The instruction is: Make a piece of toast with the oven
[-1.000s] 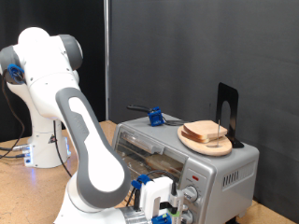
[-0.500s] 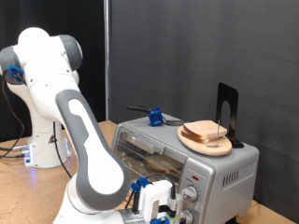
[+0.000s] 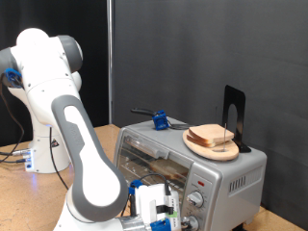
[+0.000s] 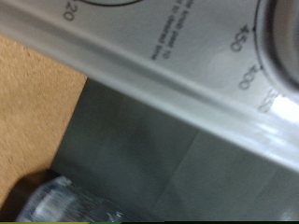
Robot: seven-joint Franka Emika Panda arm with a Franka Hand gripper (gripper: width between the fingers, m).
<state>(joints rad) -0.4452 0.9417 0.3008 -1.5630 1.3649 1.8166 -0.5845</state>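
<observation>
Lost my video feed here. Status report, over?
Gripper low at oven front, by the knobs; most likely gripping one. Bread slices on wooden plate atop oven. No obstruction visible.

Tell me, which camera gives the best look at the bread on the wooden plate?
The exterior view. There the bread lies on the round wooden plate on top of the oven, in full sight. The wrist view shows none of it, only a blurred close-up of the oven's front panel with dial numbers.

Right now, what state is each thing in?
Silver-grey metal toaster oven: glass door shut, wire rack visible inside.
Pale bread slices: stacked on the round wooden plate atop the oven.
Tool: low, at the oven's front beside the knobs, most likely gripping one.
</observation>
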